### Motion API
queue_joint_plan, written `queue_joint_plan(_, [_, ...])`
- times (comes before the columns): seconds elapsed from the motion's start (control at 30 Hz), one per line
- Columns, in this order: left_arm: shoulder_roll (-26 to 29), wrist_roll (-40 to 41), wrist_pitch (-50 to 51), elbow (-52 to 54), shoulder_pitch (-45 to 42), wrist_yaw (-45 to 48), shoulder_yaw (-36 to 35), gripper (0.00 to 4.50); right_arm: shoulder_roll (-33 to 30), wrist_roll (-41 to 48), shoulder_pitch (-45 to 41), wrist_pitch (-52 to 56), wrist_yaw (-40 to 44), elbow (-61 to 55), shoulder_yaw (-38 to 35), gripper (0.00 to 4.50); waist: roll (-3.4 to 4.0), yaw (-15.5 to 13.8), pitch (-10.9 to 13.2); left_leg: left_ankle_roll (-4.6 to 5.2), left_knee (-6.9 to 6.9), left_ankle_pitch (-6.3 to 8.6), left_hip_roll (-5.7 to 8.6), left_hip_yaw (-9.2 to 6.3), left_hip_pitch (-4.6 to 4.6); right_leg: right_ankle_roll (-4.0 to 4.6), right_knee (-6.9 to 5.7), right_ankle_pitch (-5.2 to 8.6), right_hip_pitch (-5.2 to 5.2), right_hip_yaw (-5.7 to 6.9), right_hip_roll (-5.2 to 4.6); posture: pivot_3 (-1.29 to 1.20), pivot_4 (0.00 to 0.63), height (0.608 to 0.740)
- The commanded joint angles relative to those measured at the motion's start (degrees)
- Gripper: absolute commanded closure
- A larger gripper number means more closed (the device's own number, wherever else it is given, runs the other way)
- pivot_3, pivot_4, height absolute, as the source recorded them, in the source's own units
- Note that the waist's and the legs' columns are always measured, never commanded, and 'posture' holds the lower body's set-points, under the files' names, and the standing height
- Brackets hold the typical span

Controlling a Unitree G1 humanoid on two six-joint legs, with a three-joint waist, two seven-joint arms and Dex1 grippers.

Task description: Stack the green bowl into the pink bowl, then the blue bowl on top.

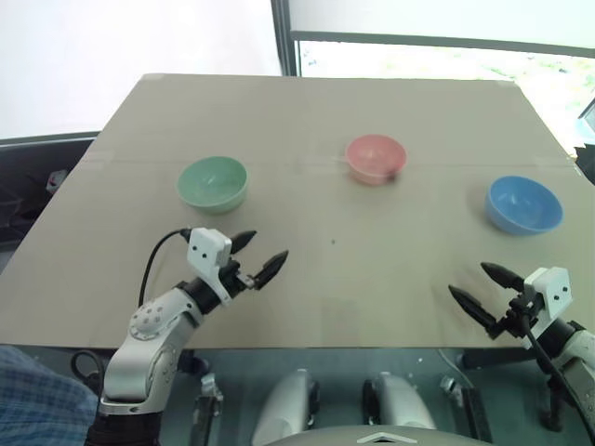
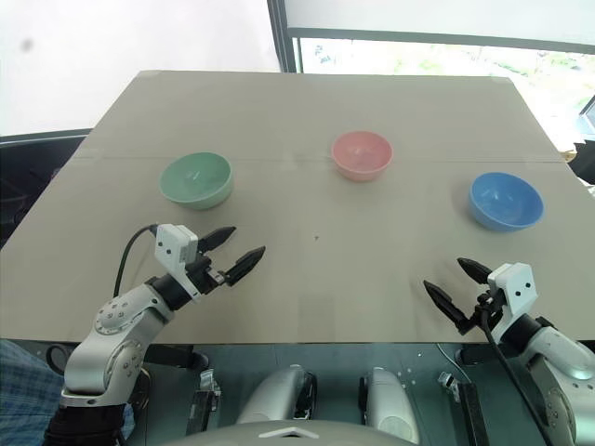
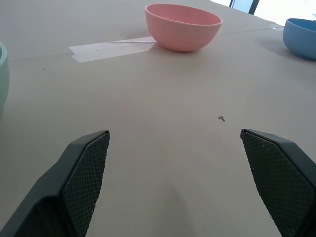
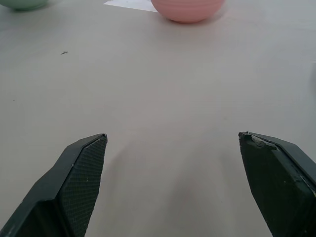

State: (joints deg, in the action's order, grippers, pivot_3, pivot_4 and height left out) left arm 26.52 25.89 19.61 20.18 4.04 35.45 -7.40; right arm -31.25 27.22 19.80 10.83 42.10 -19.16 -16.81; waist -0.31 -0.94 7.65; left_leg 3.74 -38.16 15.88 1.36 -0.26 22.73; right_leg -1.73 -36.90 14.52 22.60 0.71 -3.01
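Three bowls stand well apart in a row on the desk (image 1: 307, 288): the green bowl (image 1: 213, 182) to the left, the pink bowl (image 1: 376, 158) in the middle and farther back, the blue bowl (image 1: 523, 204) to the right. The left gripper (image 1: 259, 255) hovers near the green bowl, fingers wide and empty; the right gripper (image 1: 481, 291) waits below the blue bowl, likewise spread. The first step is probably best done by pinching the green rim on its near wall and lowering it level into the pink bowl. The left wrist view crops the green bowl to a sliver; a pale strip beside the pink bowl may be tape.

bowls: well apart | table (image 1: 307, 279) between: bare
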Motion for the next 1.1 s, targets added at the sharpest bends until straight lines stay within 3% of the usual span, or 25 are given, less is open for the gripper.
queue_joint_plan(0.03, [0.5, 0.7, -1.1, 1.3, -0.8, 0.9, -1.1, 0.02, -0.5, 0.1, -0.4, -1.4, 0.3, -0.4, -1.8, 0.0, 0.0, 0.0, 0.0, 0.0, 0.0, 0.0, 0.0, 0.0, 0.0, 0.0, 0.0, 0.0, 0.0, 0.0, 0.0, 0.0, 0.15, 0.74])
queue_joint_plan(0.87, [0.0, 1.2, -1.9, 0.9, -0.9, 2.2, -1.4, 0.02, -0.7, -0.3, -0.8, -2.7, 1.6, 0.6, -1.7, 0.0, 0.0, 0.0, 0.0, 0.0, -0.02, 0.0, 0.0, 0.0, 0.0, 0.0, 0.0, 0.0, -0.02, 0.01, 0.01, 0.0, 0.15, 0.74])
queue_joint_plan(1.1, [-0.4, 7.0, -0.8, 2.7, -0.7, 4.8, -2.6, 0.02, -1.8, -4.5, -5.8, 1.4, -3.1, -0.9, 1.3, 0.0, 0.01, 0.1, 0.0, 0.0, -0.04, 0.0, 0.0, 0.0, -0.01, 0.0, -0.01, 0.0, -0.01, 0.01, 0.01, 0.0, 0.15, 0.74])
